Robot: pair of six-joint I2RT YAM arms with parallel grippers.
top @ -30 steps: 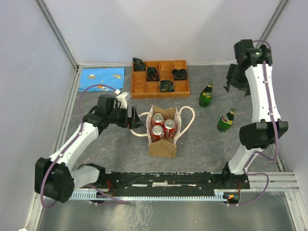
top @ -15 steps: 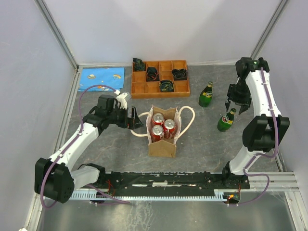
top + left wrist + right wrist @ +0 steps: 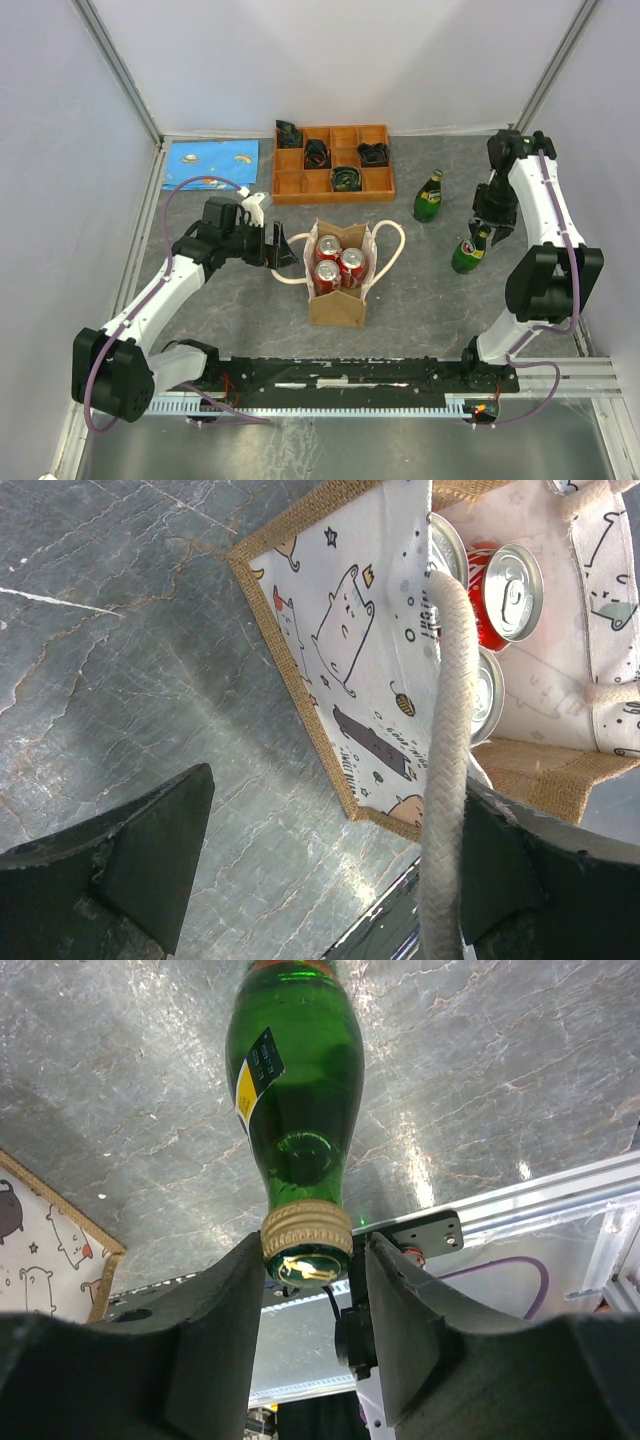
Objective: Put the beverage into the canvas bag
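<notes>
Precariously, the right claw (image 3: 310, 1260) sits narrow astride the cap (image 3: 306, 1248) of the green bottle (image 3: 295, 1090), unclamped; an off-centre squeeze could topple it. The left claw (image 3: 335, 870) gapes wide.

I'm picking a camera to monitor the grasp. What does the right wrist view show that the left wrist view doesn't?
Only the right wrist: the green bottle, its gold cap between the right gripper's fingers. Only the left wrist: soda cans inside the canvas bag, and a rope handle running past the wide-open left gripper. Both: the bag's cartoon-print side and the grey marbled table.
</notes>
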